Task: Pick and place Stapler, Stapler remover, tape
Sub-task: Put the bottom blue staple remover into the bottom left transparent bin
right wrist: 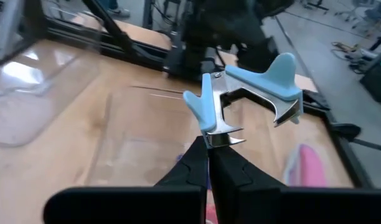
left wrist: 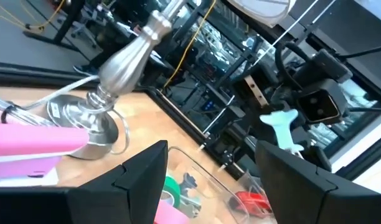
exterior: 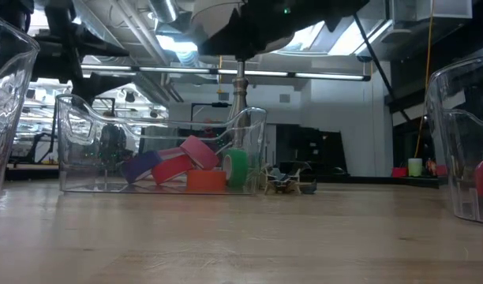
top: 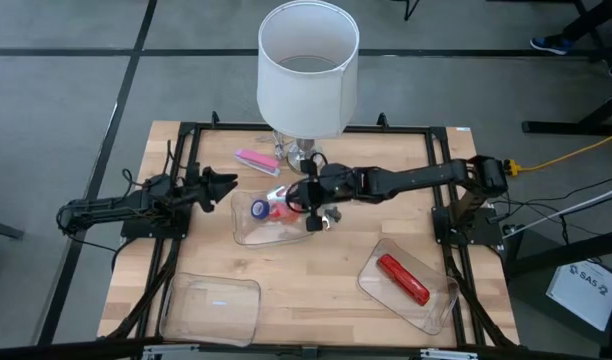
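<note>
Right gripper [right wrist: 210, 144] held the staple remover [right wrist: 249, 93] aloft, frame centre in the high view, over the middle tray [top: 248, 229].

Jaws were clenched on one steel prong tip, a thin hold. The remover looked light and rigid but sprung and slick at the metal; I'd judge it could pivot or slip, and a grip across the blue plastic wings would be surer. Tape rolls [exterior: 196, 166] lay in the middle tray, left of centre in the low view. Red stapler [top: 402, 278] sat in the lower-right tray [top: 441, 308]; pink stapler [top: 256, 159] was on the table [top: 316, 290] by the lamp [top: 306, 70]. Left gripper [top: 222, 184] waited at mid-left, jaws released, empty. Lower-left tray [top: 211, 308] held nothing.
</note>
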You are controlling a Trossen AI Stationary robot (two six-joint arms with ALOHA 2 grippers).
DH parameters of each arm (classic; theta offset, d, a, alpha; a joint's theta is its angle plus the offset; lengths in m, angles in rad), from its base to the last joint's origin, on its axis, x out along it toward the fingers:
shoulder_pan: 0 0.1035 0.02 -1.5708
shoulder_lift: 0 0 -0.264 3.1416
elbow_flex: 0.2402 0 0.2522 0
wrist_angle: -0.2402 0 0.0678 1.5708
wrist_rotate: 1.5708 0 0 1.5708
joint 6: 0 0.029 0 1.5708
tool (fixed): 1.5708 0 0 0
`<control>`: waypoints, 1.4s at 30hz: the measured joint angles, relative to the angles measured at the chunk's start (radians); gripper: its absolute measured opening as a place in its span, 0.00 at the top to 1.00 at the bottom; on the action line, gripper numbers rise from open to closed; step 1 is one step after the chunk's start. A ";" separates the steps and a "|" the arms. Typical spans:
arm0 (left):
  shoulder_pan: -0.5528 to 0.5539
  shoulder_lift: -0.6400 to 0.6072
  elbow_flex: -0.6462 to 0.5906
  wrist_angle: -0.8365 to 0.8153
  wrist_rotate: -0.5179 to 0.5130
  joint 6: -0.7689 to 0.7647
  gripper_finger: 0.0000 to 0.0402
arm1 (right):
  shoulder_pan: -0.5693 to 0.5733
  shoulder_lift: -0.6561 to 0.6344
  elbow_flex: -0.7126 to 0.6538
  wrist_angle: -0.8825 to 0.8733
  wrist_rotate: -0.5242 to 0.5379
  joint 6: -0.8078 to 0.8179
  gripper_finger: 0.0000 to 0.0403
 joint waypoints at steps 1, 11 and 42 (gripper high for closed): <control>0.000 0.000 0.000 -0.003 -0.001 -0.014 0.40 | -0.008 0.000 0.000 0.000 0.000 -0.003 0.99; 0.000 0.053 0.000 -0.022 -0.035 -0.173 0.40 | -0.046 0.006 0.000 0.004 0.000 -0.005 0.99; 0.000 0.055 0.000 -0.014 -0.040 -0.042 0.40 | -0.044 0.049 -0.001 0.057 -0.008 -0.001 0.99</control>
